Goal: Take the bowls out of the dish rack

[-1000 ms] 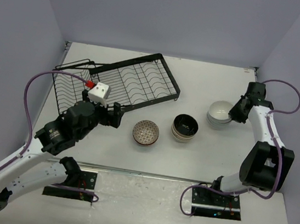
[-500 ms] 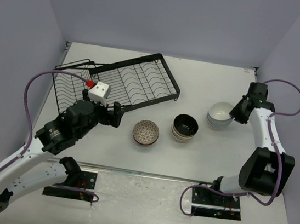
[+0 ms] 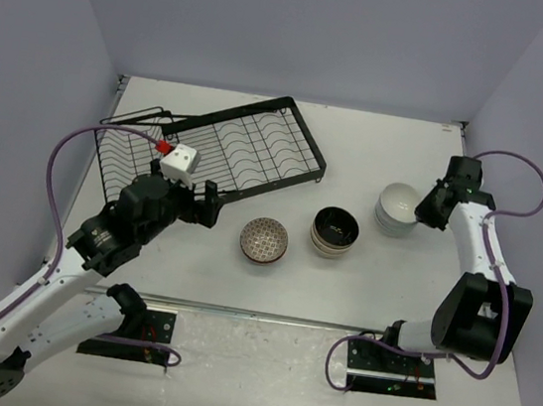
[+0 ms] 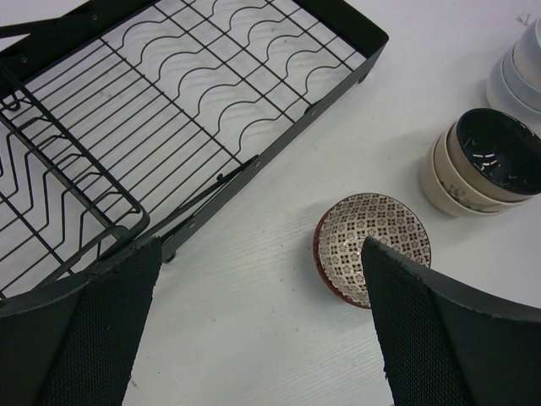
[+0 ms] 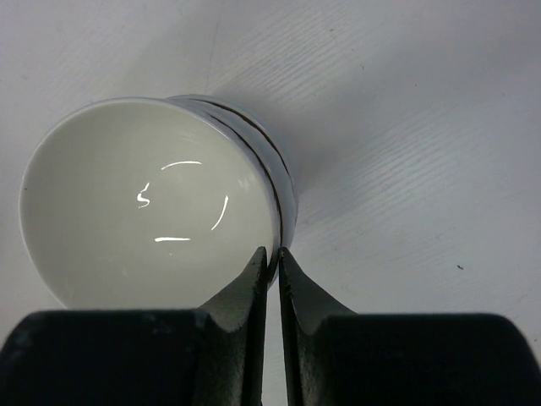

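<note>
Bowls [image 3: 334, 231] are stacked by kind outside dish rack [image 4: 334, 91], saving space. Right gripper [image 5: 272, 254] is closed on rim of top white bowl; left gripper [image 4: 258, 254] is opened wide.

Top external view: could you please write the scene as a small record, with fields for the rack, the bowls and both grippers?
dish rack: black wire, far left of the table, no bowl visible in it
white bowls: stacked, right side of the table
dark-inside bowls: stacked, centre
patterned bowl: on the table, left of the dark-inside stack
left gripper: jaws wide open, empty, by the rack's near edge
right gripper: jaws shut on the top white bowl's rim
</note>
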